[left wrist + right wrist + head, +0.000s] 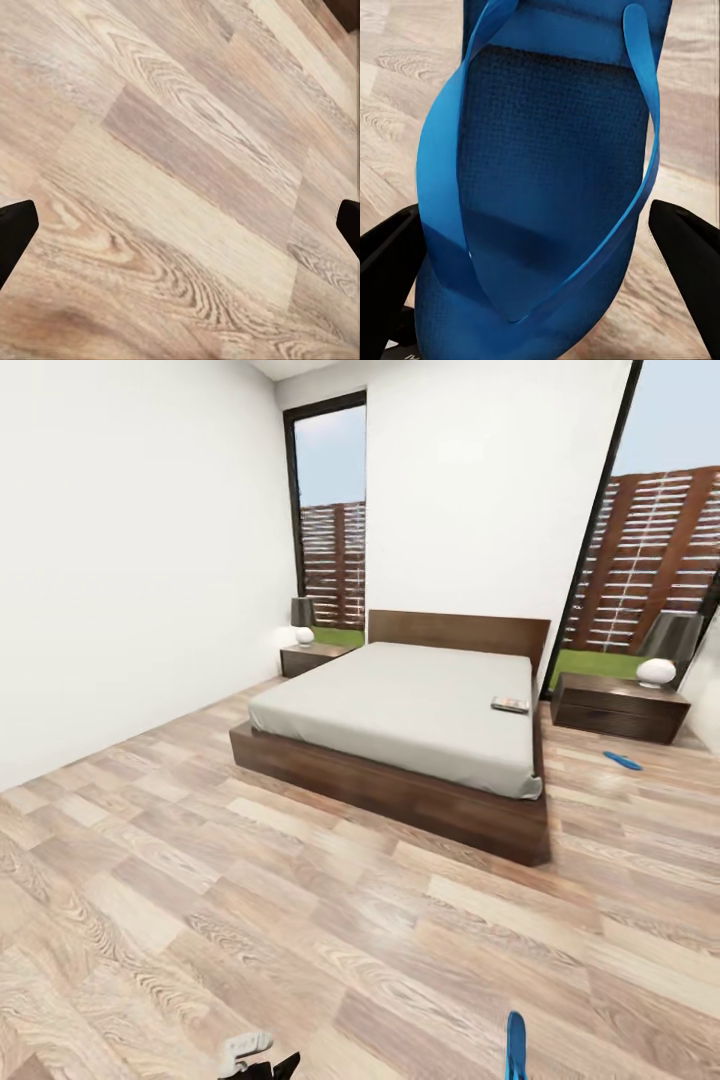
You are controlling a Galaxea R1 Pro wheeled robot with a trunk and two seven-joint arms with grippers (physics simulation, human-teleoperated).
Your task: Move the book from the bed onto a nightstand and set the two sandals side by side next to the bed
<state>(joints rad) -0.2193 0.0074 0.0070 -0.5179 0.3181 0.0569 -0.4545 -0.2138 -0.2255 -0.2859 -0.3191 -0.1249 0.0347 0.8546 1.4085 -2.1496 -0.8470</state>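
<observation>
Between our right fingers [390, 262] sits one blue sandal [547, 187], its sole filling the gap, the dark tips at its two edges; whether they press it we cannot tell. Our left fingers [15, 229] stand wide apart over bare plank floor [180, 165]. Far ahead, the book [510, 705] lies on the bed [400, 710], and the second sandal [622, 761] rests by a nightstand [620, 707].

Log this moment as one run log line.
stage: carrying sandal | right gripper: shut on sandal | left gripper: open | book: on bed | second sandal: floor by right nightstand
</observation>
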